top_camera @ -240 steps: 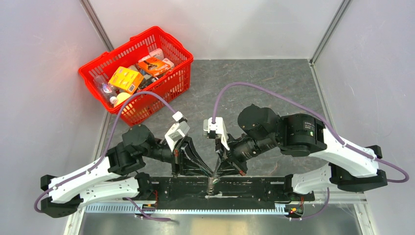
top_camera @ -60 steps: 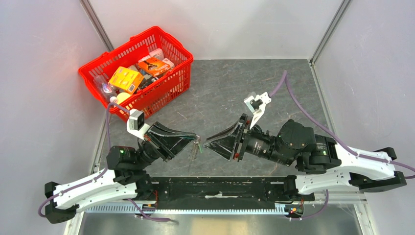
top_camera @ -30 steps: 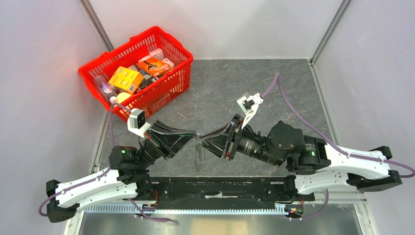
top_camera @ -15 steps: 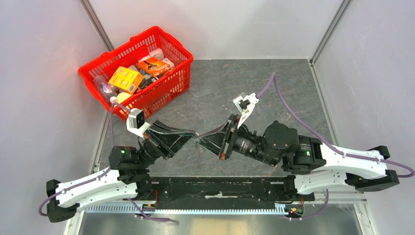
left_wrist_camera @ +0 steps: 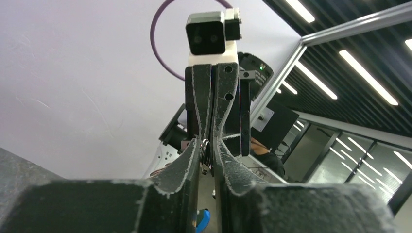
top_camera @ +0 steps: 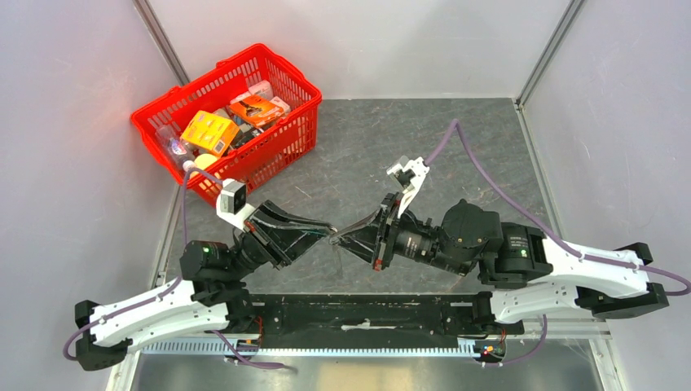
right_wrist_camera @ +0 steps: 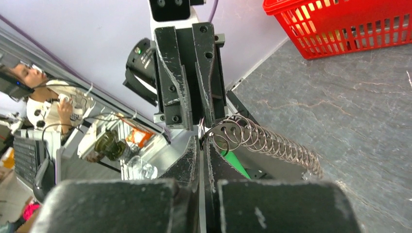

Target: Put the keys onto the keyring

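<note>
**Grippers meet tip to tip over the table, keyring between them**

Seen from above, the left gripper (top_camera: 325, 235) and the right gripper (top_camera: 341, 236) point at each other, nose to nose. They are raised above the grey table (top_camera: 464, 147), just in front of the arm bases.

The keyring (right_wrist_camera: 272, 144) shows in the right wrist view as a long coil of thin silvery wire loops, much like a stretched spring. It runs from the meeting point of the two grippers out and down to the right, clear of the table.

In the left wrist view the left jaws are nearly together and just opening around a small metal loop at the coil's end, which sits right at their tips.

The right jaws are pressed together, and the first loop of the coil reaches their tips. Whether they grip that loop or something else cannot be told.

A bright green shape, taken to be the head of the key (right_wrist_camera: 236, 166), lies just beside the right gripper's finger, under the start of the coil. Its metal part is hidden, so I cannot tell whether it is held or threaded.

A red basket (top_camera: 244, 55) full of packets stands at the far left corner — well apart from both grippers
</note>
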### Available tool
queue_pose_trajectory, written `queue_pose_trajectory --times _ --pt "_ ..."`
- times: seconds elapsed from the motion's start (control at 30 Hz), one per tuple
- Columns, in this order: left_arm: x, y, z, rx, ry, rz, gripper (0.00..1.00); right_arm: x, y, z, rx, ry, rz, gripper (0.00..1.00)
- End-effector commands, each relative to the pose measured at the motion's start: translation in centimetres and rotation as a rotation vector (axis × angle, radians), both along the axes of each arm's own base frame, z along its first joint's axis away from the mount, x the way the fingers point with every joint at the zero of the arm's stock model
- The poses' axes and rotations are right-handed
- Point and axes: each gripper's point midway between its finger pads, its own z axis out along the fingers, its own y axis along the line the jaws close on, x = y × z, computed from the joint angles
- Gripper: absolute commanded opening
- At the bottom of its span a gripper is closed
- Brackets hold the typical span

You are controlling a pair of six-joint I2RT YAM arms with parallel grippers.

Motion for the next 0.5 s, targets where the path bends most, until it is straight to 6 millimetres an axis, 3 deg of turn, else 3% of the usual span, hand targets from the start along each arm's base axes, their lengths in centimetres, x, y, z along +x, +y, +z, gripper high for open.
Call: queue_pose_trajectory --times 0.0,0.27,0.47 --pt "-2.0 0.2 1.9 0.031 -0.065 -0.076 0.26 -0.7 -1.6 2.9 0.000 -0.061 0.051 0.00" --pt "-4.3 -0.9 1.7 0.172 -0.136 -0.188 0.30 -2.4 -2.9 2.8 -0.094 -0.100 0.154 0.00" --pt "-4.9 -0.5 2.0 0.217 -0.169 -0.197 0.31 -4.1 -3.7 2.6 -0.147 -0.114 0.255 0.00"
